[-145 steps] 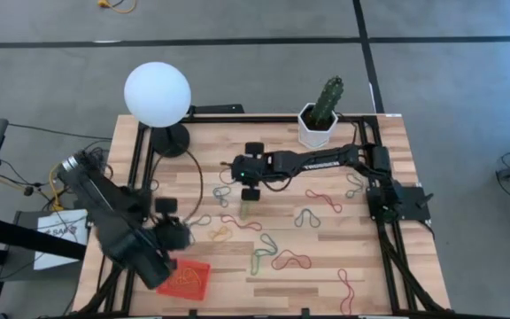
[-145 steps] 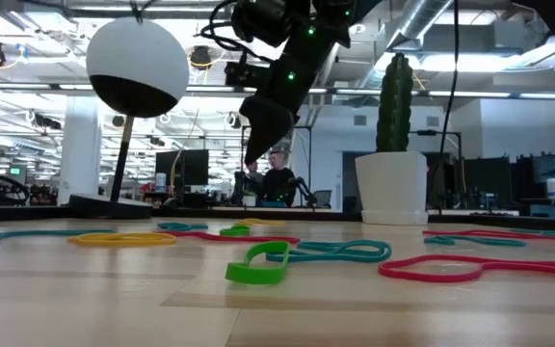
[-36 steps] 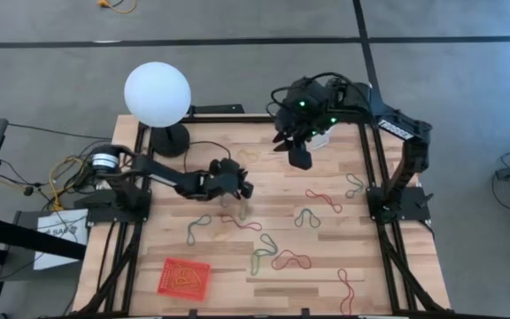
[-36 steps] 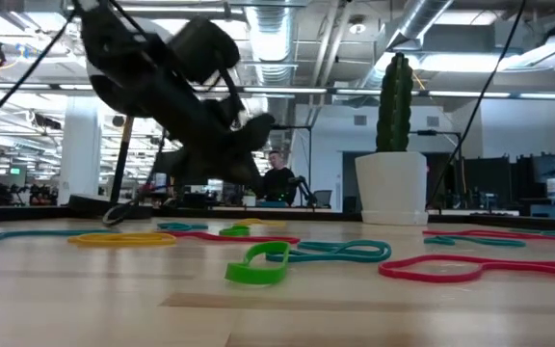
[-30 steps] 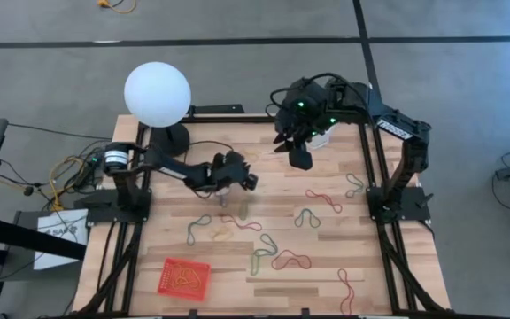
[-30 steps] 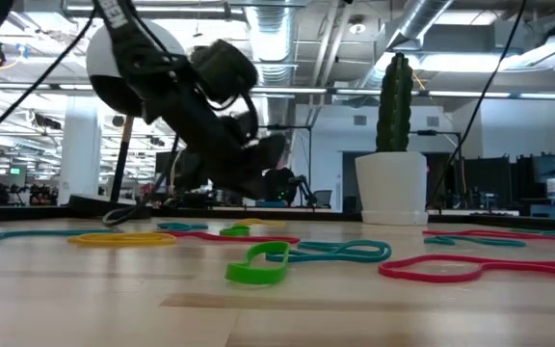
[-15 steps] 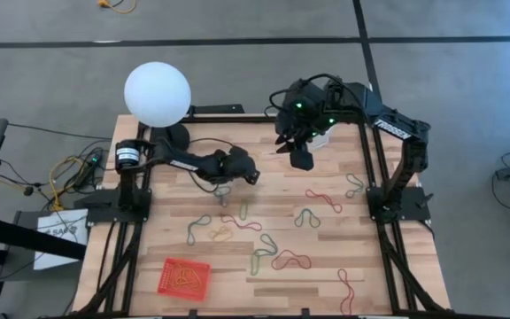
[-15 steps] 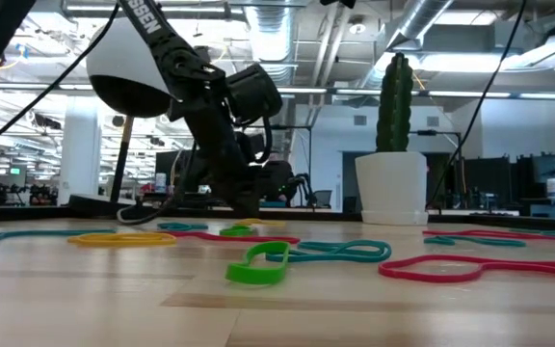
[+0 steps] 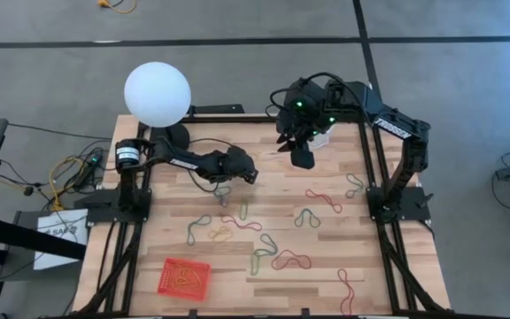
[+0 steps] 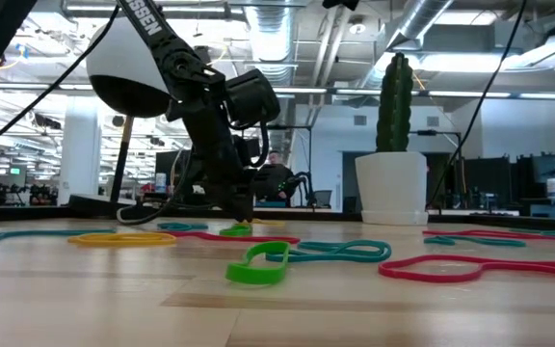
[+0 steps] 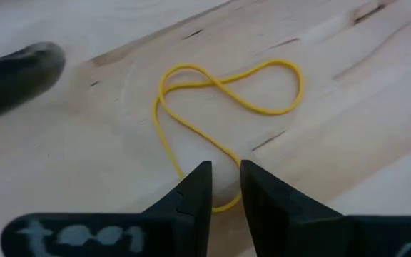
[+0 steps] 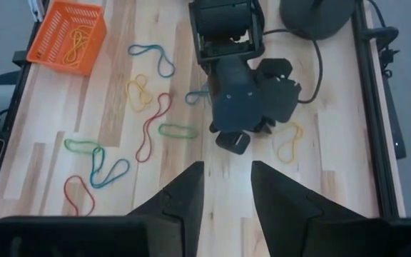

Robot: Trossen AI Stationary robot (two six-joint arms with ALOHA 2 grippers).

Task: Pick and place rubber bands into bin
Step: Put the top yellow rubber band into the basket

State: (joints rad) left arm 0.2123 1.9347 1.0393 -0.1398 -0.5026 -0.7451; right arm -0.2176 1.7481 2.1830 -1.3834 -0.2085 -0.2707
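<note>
My left gripper (image 11: 225,170) points down at the table's middle-far part (image 9: 228,182), its tips low over the wood in the low view (image 10: 237,214). It is open by a narrow gap, and its fingers stand on either side of one strand of a yellow rubber band (image 11: 227,86) lying flat in a figure-eight. Other bands, red (image 9: 323,199), green (image 9: 244,210) and blue (image 9: 306,217), lie loose on the wood. The orange bin (image 9: 184,277) stands near the near-left corner with bands inside (image 12: 75,39). My right gripper (image 12: 227,168) waits open, raised near the far edge (image 9: 301,158). My left gripper comes from above with its fingertips (image 11: 204,175) astride the near loop of the yellow band (image 11: 223,153). I cannot tell whether they touch the strand. The band lies flat and slack on the table.
A white globe lamp (image 9: 157,95) with a black base (image 12: 320,18) and cable stands at the far-left corner. The cactus in its white pot (image 10: 391,188) is at the far edge, under my right arm. The near-right part of the table holds scattered bands (image 9: 348,288).
My left gripper has moved a long way toward the far edge, tipped to point downward and come down until its tips are just above the table at the yellow band. The bands have not moved.
</note>
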